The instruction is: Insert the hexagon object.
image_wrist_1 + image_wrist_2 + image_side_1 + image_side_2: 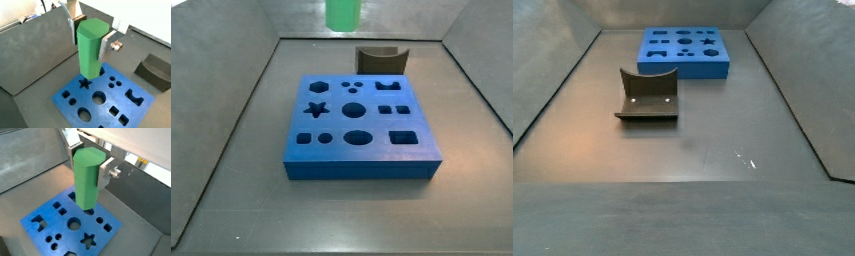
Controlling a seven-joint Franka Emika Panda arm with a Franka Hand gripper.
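Note:
My gripper is shut on the bright green hexagon peg, its silver fingers clamping the upper flats; both wrist views show this. The peg hangs upright, well above the blue block with several shaped holes. In a side view only the peg's lower end shows at the top edge, above and behind the blue block; the gripper itself is out of that view. Peg and gripper are not in the side view showing the blue block at the far end.
A dark grey curved block stands on the floor apart from the blue block; it also shows in a side view and in a wrist view. Grey walls enclose the floor on all sides.

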